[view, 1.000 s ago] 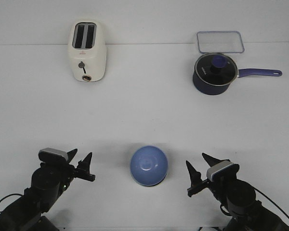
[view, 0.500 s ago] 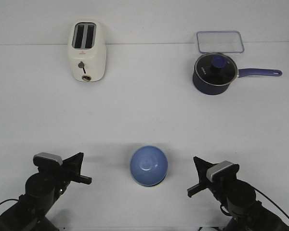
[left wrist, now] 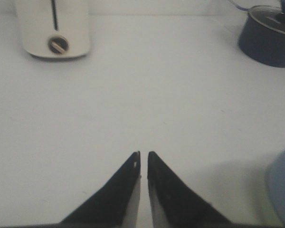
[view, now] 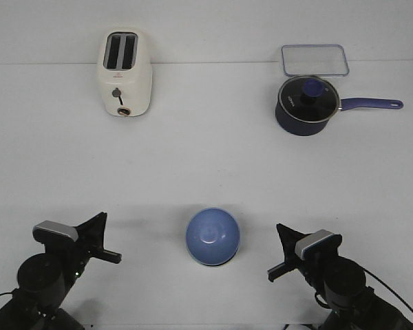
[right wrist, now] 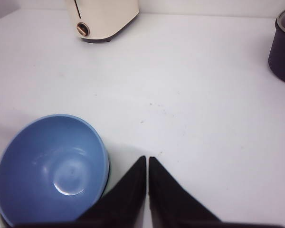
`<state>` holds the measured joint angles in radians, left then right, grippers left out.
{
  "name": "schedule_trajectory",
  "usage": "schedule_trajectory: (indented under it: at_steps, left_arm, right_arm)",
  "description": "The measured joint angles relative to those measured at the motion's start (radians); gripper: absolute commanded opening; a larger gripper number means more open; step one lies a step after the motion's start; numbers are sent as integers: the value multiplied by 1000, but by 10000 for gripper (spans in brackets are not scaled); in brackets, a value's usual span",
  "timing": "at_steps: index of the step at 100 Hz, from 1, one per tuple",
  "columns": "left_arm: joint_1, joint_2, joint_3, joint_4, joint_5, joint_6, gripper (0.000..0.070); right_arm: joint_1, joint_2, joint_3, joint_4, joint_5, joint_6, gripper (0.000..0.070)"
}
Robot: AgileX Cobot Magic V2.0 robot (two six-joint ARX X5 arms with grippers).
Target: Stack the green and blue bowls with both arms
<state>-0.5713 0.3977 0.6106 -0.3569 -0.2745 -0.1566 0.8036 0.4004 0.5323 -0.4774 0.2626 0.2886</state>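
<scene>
The blue bowl (view: 213, 236) sits upright on the tabletop (view: 206, 165) at 6 o'clock of the front view, apparently nested in the green bowl (right wrist: 3, 219), of which only a thin rim edge shows beneath; the stack looks complete. The left gripper (view: 104, 240) at 9 o'clock of the bowl and the right gripper (view: 281, 256) at 3 o'clock stand apart, jaws closed to a sliver, holding nothing, consistent with release.

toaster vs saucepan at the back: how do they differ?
The toaster is cream and boxy, standing back left; the saucepan is dark blue and round, back right. The saucepan has a lid and a long handle pointing right; the toaster has two open top slots. Both rest on the white table, untouched.
</scene>
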Motion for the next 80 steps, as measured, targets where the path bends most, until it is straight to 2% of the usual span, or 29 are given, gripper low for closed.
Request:
schedule_trajectory:
  at_steps: [7,15,26,35,57,80]
  left_arm:
    - [108,-65,-77,86,46,100,15]
    - [259,-148,-201,200,69,166,15]
    - [460,-256,-380,301,72,196,15]
    - [571,-315,-483,332,101,197,15]
    - [608,-368,-576,346,135,200,15]
    - [608,-393,-576,375,142,196,15]
  right_arm:
    - [0,0,0,0,0,0,10]
    - [0,0,0,0,0,0,10]
    - [0,-1,0,0,0,0,10]
    - [0,-1,0,0,0,0,10]
    - [0,-1,0,0,0,0,10]
    - [0,-1,0,0,0,0,10]
